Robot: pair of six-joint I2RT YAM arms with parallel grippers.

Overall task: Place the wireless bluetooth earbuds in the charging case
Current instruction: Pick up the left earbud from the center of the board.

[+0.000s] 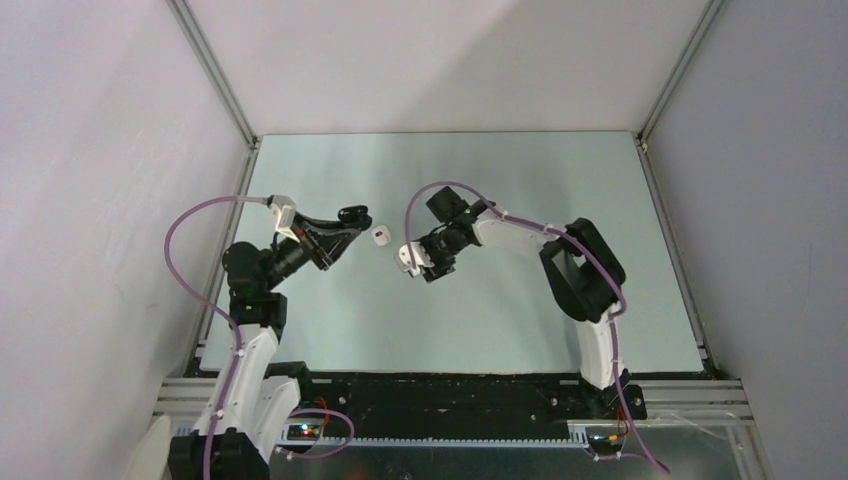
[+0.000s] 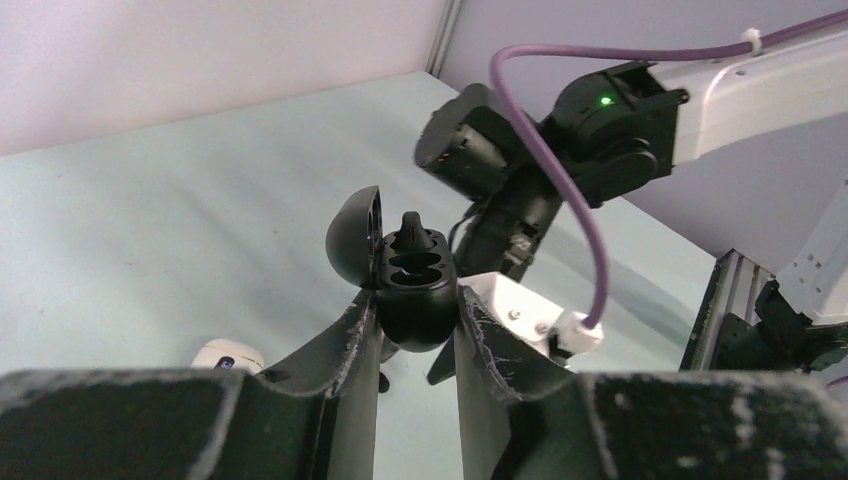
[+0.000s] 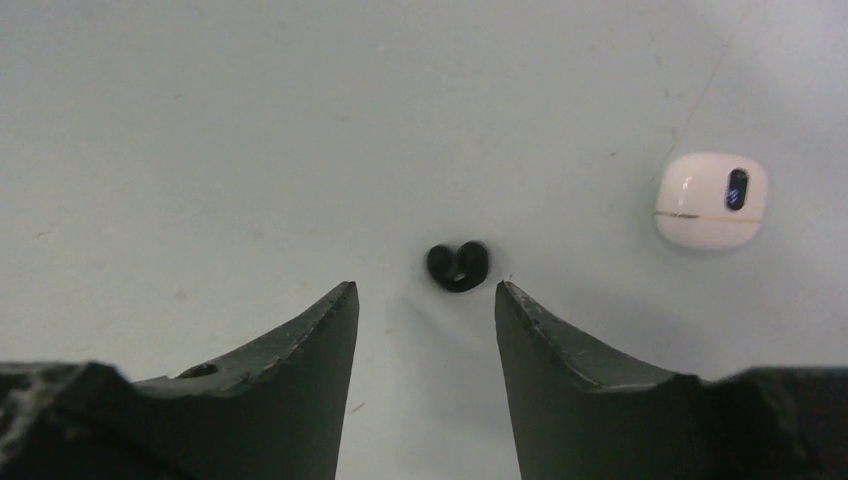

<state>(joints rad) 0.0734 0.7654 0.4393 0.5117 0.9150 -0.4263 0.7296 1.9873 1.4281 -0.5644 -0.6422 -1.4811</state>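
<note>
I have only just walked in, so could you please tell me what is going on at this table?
The left gripper is clamped on an open, black pebble-shaped charging case, held up with one black earbud standing in a slot. The right gripper hangs open over a second small black earbud lying on the pale green table. A closed white pebble-shaped case sits nearby, untouched.

White-and-black arms (image 1: 598, 345) carry purple cables (image 2: 496, 80) (a green light (image 2: 604, 100) glows) and scuffed black jaws.
</note>
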